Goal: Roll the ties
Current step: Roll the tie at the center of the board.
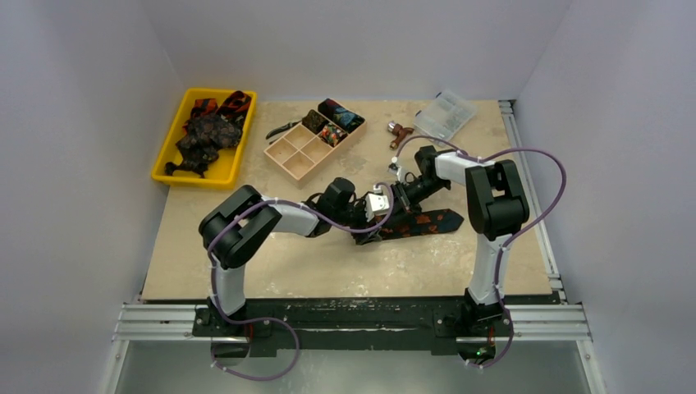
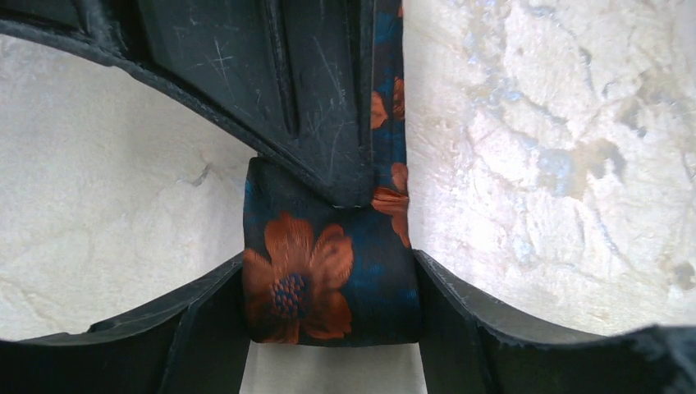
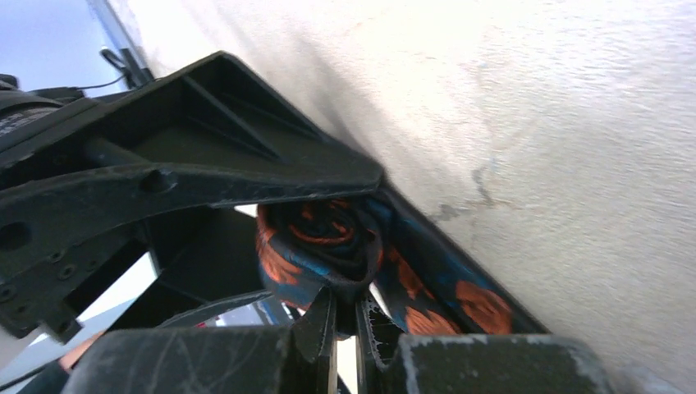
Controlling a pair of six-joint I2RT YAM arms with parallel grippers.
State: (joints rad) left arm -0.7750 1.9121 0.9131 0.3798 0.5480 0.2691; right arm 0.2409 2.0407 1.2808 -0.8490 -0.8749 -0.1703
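The left gripper (image 2: 331, 275) clasps the half-rolled tie (image 2: 295, 287), the right gripper (image 3: 345, 316) pinches the roll's outer edge, while yellow bin (image 1: 168, 139), divided tray (image 1: 289, 153) and clear box (image 1: 446, 115) lie well apart.

The tie (image 2: 328, 279) is showing orange flowers on dark blue; the tray (image 1: 167, 148) is looking yellow, the organiser (image 1: 297, 164) perhaps beige.

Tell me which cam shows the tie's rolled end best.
Left wrist: the rolled end fills the centre, flower print facing the lens. Right wrist shows only its spiral edge, partly covered. Top view shows the tie's flat tail; the roll itself is out of sight there.
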